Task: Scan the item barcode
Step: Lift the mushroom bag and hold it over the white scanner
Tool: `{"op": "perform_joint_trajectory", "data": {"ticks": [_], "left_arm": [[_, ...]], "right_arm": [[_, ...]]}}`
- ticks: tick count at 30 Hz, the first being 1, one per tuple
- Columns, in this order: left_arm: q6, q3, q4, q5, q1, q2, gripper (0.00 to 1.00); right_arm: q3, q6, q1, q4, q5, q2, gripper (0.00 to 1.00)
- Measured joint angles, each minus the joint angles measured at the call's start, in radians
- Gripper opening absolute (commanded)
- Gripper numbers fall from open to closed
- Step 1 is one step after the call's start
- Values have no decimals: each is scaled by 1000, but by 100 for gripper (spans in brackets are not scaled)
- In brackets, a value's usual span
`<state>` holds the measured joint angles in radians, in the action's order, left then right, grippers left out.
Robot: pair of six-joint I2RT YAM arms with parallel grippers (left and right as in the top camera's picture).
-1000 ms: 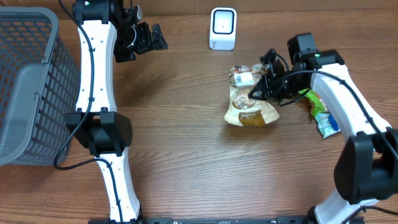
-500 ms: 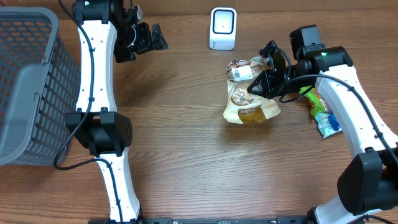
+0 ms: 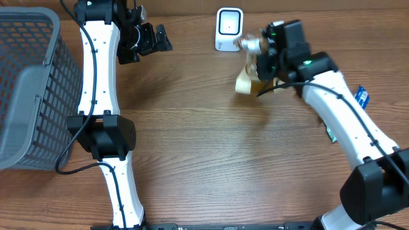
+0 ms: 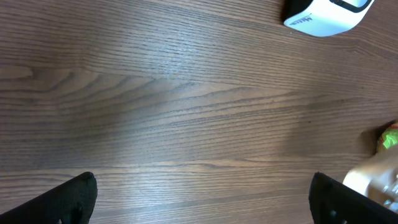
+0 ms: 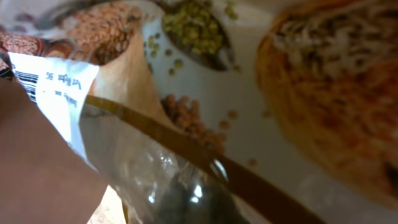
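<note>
A clear bread bag (image 3: 248, 71) with tan print and a white barcode label hangs above the table, just right of the white scanner (image 3: 229, 29). My right gripper (image 3: 263, 62) is shut on the bag. In the right wrist view the bag (image 5: 249, 106) fills the frame and its barcode label (image 5: 55, 87) is at the left. The fingers show only as a dark shape behind the plastic. My left gripper (image 3: 157, 38) hovers open at the back left with nothing in it. The left wrist view shows its fingertips (image 4: 74, 196) wide apart over bare wood, with the scanner (image 4: 326, 15) at top right.
A grey mesh basket (image 3: 29, 89) stands at the left edge. A blue-and-green snack packet (image 3: 362, 96) lies on the right, partly under my right arm. The bag's pale edge (image 4: 373, 180) shows at the lower right of the left wrist view.
My right gripper lifted the bread bag off the table and carried it back, close to the scanner. The left arm has not moved.
</note>
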<state>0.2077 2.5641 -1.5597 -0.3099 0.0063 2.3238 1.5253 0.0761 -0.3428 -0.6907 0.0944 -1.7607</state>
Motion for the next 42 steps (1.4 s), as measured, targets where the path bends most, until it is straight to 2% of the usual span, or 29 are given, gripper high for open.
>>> {"op": "perform_joint_trajectory", "data": {"ticks": [5, 11, 15, 22, 32, 36, 42], "left_arm": [[0, 0, 0, 0, 0, 0, 100], [0, 0, 0, 0, 0, 0, 100], [0, 0, 0, 0, 0, 0, 100], [0, 0, 0, 0, 0, 0, 100], [0, 0, 0, 0, 0, 0, 100], [0, 0, 0, 0, 0, 0, 100], [0, 0, 0, 0, 0, 0, 100]], "right_arm": [[0, -82, -103, 271, 323, -6, 4], [10, -343, -122, 638, 602, -93, 4], [11, -524, -117, 849, 699, -187, 4], [13, -742, -117, 1198, 747, -357, 4], [13, -963, -102, 1439, 671, -581, 4], [13, -997, -96, 1479, 628, -624, 4], [13, -958, -96, 1537, 597, -629, 4]]}}
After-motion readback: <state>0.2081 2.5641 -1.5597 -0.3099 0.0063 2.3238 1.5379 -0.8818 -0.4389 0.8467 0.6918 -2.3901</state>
